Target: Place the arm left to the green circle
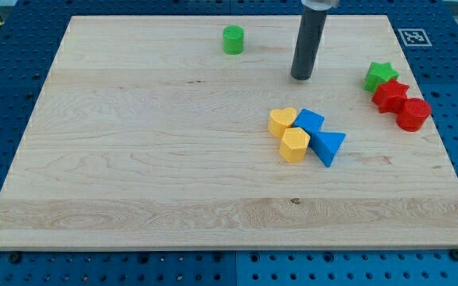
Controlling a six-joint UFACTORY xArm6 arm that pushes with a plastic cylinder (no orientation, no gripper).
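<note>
The green circle is a small green cylinder near the view's top, a little right of the board's middle. My tip rests on the board to the right of the green circle and a little lower, well apart from it. The rod rises straight up out of the view's top.
A green star, a red star and a red cylinder cluster at the right. A yellow heart, a yellow hexagon, a blue block and a blue triangle huddle below my tip. The wooden board lies on a blue pegboard table.
</note>
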